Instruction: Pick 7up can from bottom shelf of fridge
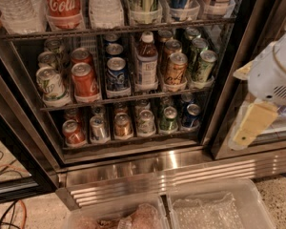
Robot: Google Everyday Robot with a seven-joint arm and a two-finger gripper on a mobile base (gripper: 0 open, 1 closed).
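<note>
1. Speckled flooring (279,194) lines the bottom edge, where two clear plastic bins (214,206) sit side by side nearest the camera.
2. Just behind the bins runs the ribbed stainless base strip (181,173) of the fridge (19,142).
3. At the right, the white end effector (239,108) hangs in front of the dark door frame, outside the racks and well apart from every can. Its two pale yellow fingers (252,124) stand spread, with nothing between them.
4. On the bottom shelf (133,140), six cans stand along the front rail. The 7up can (146,122) is upright in the fifth lane from the left, between a pale can (122,125) and a blue can (169,118).
5. Above, a taller rack holds a bottle (146,63) among more cans.
6. Farthest up, a Coca-Cola bottle (63,5) stands between clear bottles.
</note>
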